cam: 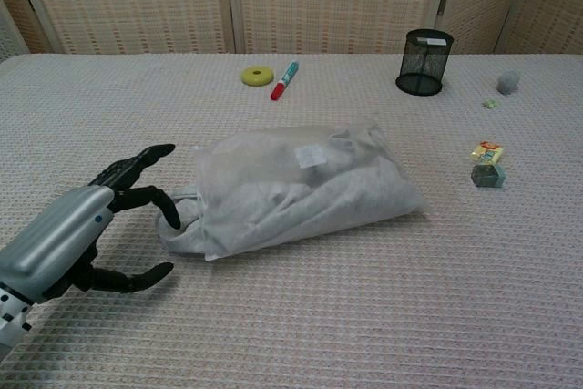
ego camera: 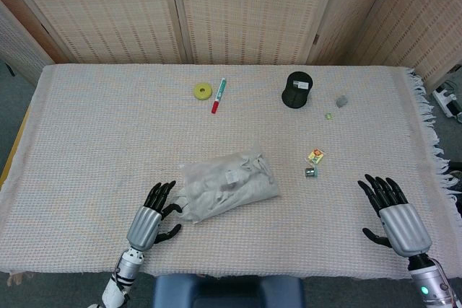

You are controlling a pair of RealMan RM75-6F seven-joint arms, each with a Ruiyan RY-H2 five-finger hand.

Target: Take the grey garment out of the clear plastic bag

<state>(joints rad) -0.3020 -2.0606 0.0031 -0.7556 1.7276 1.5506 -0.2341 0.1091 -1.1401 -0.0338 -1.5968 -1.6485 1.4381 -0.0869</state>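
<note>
Where the head view looks down, the bag (ego camera: 227,189) lies mid-table toward the near edge, garment (ego camera: 180,205) poking from its open left end. Left hand (ego camera: 153,216), released, spread beside that mouth, ready to pull. Right hand (ego camera: 393,213) released, well apart. Chest view: fingertips (cam: 169,217) at the garment (cam: 178,230).

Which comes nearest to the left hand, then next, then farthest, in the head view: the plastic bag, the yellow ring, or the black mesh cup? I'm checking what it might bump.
1. Clear plastic bag, just right of the left hand, at its fingertips.
2. Yellow ring, far side, left of the marker.
3. Black mesh cup, far side, further right.
</note>
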